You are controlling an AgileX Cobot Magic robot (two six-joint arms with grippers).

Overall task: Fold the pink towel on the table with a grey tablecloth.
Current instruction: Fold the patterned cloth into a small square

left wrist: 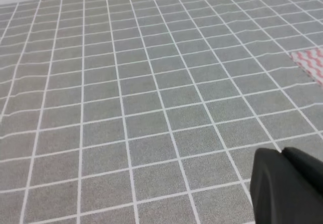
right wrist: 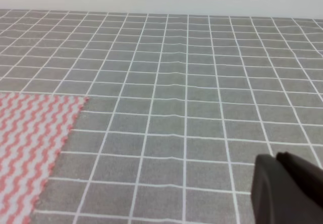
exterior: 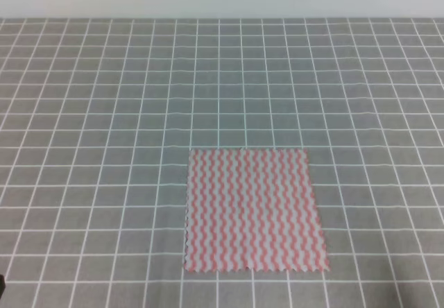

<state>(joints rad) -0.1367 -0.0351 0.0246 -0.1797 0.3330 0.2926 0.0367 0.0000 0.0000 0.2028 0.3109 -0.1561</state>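
Pink and white in wavy stripes, the pink towel (exterior: 254, 209) lay spread flat and unfolded on the table with a grey tablecloth (exterior: 104, 114), toward the near edge and a little right of centre in the high view. Its pinked edges ran close to parallel with the white grid lines, and we saw no wrinkle or turned corner on it.

Hardly anything of the arms showed in the high view, so we judged that the fold had not begun and the step in hand was the first approach. In the left wrist view only a dark part of the left gripper (left wrist: 285, 186) showed at the lower right, with a towel corner far off at the right edge. In the right wrist view a similar dark part of the right gripper (right wrist: 287, 188) sat at the lower right, with the towel's corner to its left. So little of either showed that we could not tell whether their jaws stood apart or together.

To do this step well, we thought each gripper should come down on a corner on its own side, along the same edge of the towel. The cloth looked thin, so a pinch would probably need to press low against the tablecloth without catching the grey cloth as well. Lifting both corners evenly should keep the fold square to the grid.
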